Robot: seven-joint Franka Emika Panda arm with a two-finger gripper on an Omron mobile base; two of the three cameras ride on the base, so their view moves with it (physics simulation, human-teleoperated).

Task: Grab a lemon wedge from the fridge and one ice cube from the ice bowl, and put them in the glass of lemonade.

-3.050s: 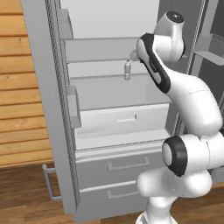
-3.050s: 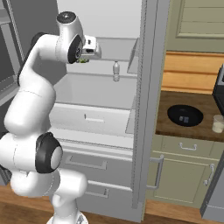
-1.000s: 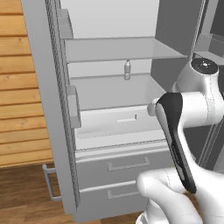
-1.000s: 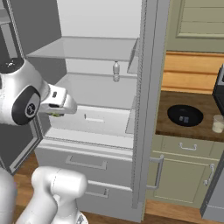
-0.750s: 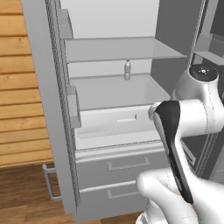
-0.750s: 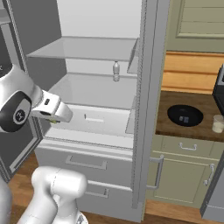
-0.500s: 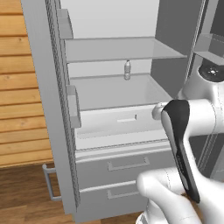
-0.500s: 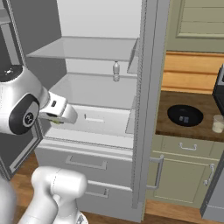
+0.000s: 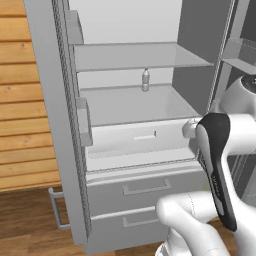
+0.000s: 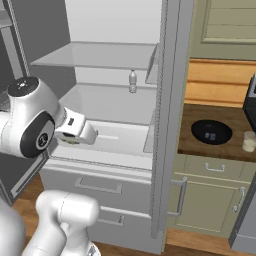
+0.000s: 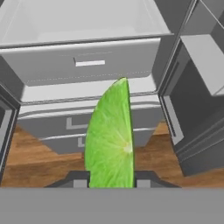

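Hand view has the claw [image 11: 111, 177] clamped on the lemon wedge [image 11: 110, 140], just outside the open fridge [image 10: 112, 115]. Keep that grip firm; carry it right, toward the lemonade glass [image 10: 248, 141] beyond the fridge.

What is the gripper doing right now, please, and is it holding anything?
Gripper: jaws shut on the small green-yellow lemon wedge, held out in front of the open light-grey fridge.
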